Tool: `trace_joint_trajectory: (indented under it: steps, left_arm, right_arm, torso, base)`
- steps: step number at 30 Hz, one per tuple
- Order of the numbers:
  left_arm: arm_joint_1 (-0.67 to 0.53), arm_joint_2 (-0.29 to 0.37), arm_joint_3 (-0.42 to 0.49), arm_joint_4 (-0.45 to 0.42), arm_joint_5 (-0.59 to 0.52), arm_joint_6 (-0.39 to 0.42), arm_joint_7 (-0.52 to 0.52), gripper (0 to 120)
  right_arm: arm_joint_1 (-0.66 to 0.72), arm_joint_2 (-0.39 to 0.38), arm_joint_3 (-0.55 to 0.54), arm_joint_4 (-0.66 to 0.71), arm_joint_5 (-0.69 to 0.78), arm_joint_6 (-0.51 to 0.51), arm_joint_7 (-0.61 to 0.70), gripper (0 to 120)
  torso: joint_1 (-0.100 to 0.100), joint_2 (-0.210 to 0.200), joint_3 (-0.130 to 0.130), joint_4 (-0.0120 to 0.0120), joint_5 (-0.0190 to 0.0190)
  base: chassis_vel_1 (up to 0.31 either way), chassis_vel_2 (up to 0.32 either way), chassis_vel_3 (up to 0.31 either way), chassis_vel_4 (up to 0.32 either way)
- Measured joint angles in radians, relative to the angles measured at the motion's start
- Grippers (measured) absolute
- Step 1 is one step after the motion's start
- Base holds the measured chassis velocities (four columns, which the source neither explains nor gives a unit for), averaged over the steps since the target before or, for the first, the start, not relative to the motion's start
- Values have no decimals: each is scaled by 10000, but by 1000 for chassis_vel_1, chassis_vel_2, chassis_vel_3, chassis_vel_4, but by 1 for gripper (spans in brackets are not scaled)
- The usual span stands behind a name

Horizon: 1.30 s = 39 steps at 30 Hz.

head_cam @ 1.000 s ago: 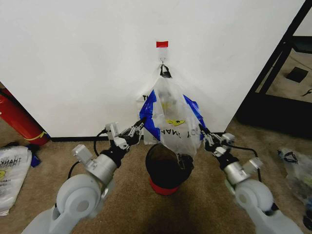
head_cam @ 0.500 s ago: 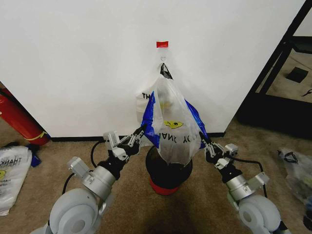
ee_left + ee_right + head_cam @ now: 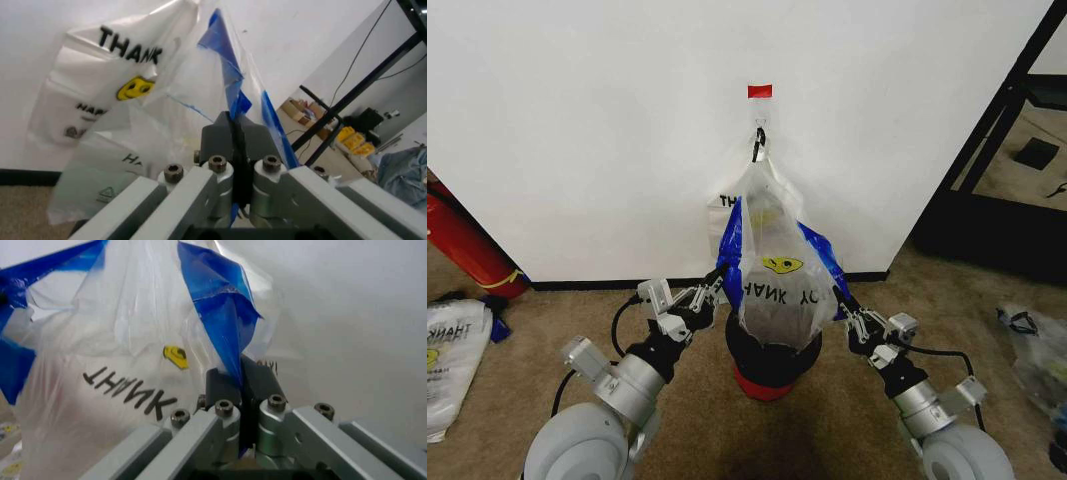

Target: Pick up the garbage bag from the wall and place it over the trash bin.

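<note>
The garbage bag (image 3: 779,255), clear with blue side panels, a yellow smiley and upside-down black lettering, hangs from the metal hook (image 3: 760,132) under a red tape patch (image 3: 760,91) on the white wall (image 3: 607,120). Its lower end reaches the rim of the black mesh trash bin (image 3: 772,352) with a red base. My left gripper (image 3: 712,290) is shut on the bag's left blue edge (image 3: 230,100). On the other side, my right gripper (image 3: 843,300) is shut on the right blue edge (image 3: 223,325). Both sit just above the bin, one on each side.
A whiter smiley bag (image 3: 722,212) hangs behind the garbage bag on the wall. A red fire extinguisher (image 3: 462,245) and a white bag (image 3: 452,350) lie at the left. A black shelf frame (image 3: 1012,130) and another bag (image 3: 1037,350) are at the right.
Both grippers have drawn back towards me and a little lower, keeping hold of the blue edges. The bag is about as wide as before and its lower end still sits at the bin's rim.
</note>
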Motion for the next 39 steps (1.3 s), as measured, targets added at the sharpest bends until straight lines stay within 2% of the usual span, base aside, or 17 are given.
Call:
trace_joint_trajectory:
  steps: [13,17,23,26,34,39]
  left_arm:
    - [1152,-117,6,-75,640,-262,227,0]
    - [1127,-160,64,40,721,-325,250,0]
    - [430,-284,239,298,621,-325,170,0]
    - [75,-387,378,721,611,-409,194,0]
    - [-140,-658,475,1762,638,-639,277,0]
    - [-40,-734,512,2073,720,-729,280,0]
  right_arm:
    - [-1017,0,366,-55,126,458,-244,0]
    - [-957,36,321,-104,152,480,-225,0]
    - [-143,31,-86,-168,180,299,66,0]
    - [664,101,-489,-561,187,217,229,0]
    - [1841,807,-1532,-1568,611,222,306,0]
    - [1942,1280,-2020,-2202,635,254,356,0]
  torso:
    - [0,0,0,1,1]
    - [0,0,1,0,1]
    - [2,0,1,-1,0]
    - [2,0,2,1,0]
    - [2,0,2,1,-1]
    - [2,0,2,0,-1]
  base:
    - [0,0,0,0]
    - [0,0,0,0]
    - [0,0,0,0]
    - [0,0,0,0]
    - [0,0,0,0]
    - [0,0,0,0]
